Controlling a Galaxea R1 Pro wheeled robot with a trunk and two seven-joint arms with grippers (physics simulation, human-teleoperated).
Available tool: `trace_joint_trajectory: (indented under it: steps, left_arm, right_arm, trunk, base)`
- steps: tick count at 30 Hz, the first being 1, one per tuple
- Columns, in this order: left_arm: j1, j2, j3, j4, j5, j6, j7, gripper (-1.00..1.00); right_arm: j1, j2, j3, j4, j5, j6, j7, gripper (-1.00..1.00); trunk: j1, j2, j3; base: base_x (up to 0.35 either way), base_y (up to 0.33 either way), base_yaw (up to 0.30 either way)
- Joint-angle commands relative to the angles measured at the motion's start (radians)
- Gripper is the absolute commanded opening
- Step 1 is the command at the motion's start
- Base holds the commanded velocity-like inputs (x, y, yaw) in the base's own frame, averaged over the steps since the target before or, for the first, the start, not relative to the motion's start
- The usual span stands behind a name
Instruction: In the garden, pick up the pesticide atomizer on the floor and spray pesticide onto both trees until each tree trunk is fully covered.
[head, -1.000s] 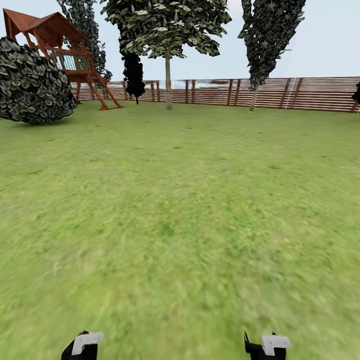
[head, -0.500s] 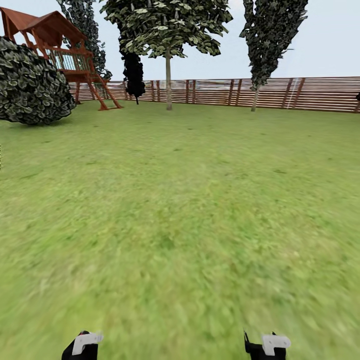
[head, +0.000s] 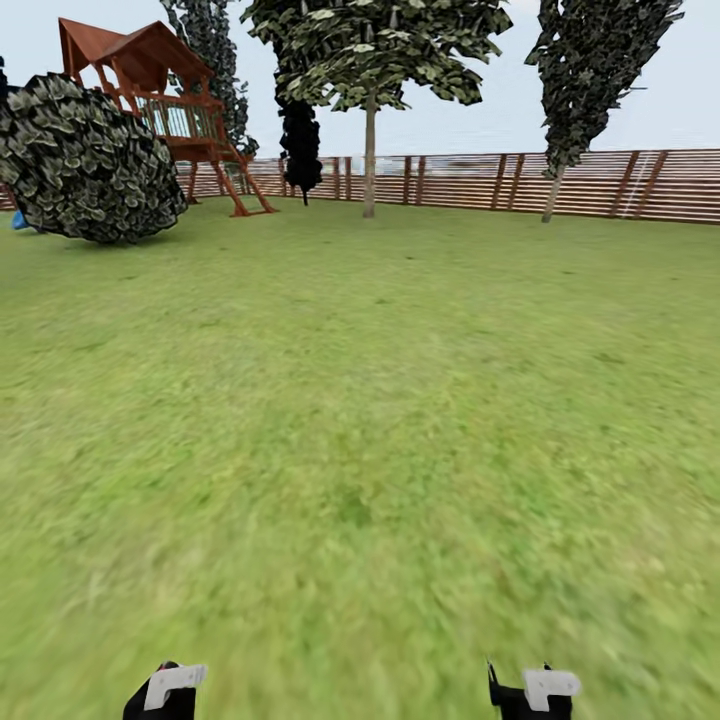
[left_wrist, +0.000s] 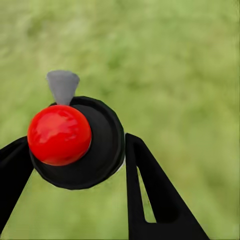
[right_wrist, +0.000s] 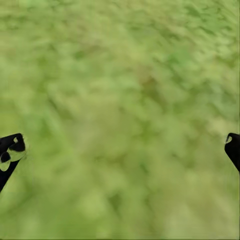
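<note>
Robot crossing the lawn. The whole head view has slid rightward since a second ago: the camera has turned left, still searching. Left pincer pinches the atomizer, red knob and grey nozzle up. Right pincer spread, empty. Thin trees at 12 o'clock by the fence; thick trunks unseen.

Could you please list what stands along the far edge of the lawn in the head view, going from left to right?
Round bush → wooden playhouse → broad-crowned thin-stemmed tree → narrow dark-leaved tree, with the slat fence running behind them.
</note>
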Motion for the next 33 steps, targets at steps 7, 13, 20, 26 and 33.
trace_joint_trajectory:
  steps: [7, 13, 20, 26, 33]
  left_arm:
    - [0.0, 0.0, 0.0, 0.0, 0.0, 0.0, 0.0, -1.0]
    - [-0.001, 0.0, 0.0, 0.0, 0.0, 0.0, 0.0, -1.0]
    - [0.0, 0.0, 0.0, 0.0, 0.0, 0.0, 0.0, -1.0]
    - [-0.001, 0.0, 0.0, 0.0, 0.0, 0.0, 0.0, -1.0]
    - [0.0, -0.002, 0.0, 0.0, 0.0, 0.0, 0.0, -1.0]
  right_arm:
    - [0.0, 0.0, -0.001, 0.0, 0.0, 0.0, 0.0, 1.0]
    - [0.0, 0.0, 0.0, 0.0, 0.001, 0.0, 0.002, 1.0]
    - [0.0, 0.0, 0.0, 0.0, 0.003, 0.0, 0.006, 1.0]
    - [0.0, 0.0, 0.001, 0.0, 0.005, 0.0, 0.006, 1.0]
    - [0.0, 0.0, 0.001, 0.0, 0.005, 0.0, 0.006, 1.0]
  trunk:
    - [0.0, 0.0, -0.001]
    - [0.0, 0.0, -0.001]
    - [0.0, 0.0, -0.001]
    - [0.0, 0.0, -0.001]
    - [0.0, 0.0, -0.001]
  base:
    - [0.335, 0.0, 0.008]
    - [0.335, 0.0, 0.0]
    - [0.335, 0.0, 0.0]
    - [0.335, 0.0, 0.0]
    - [0.335, 0.0, 0.0]
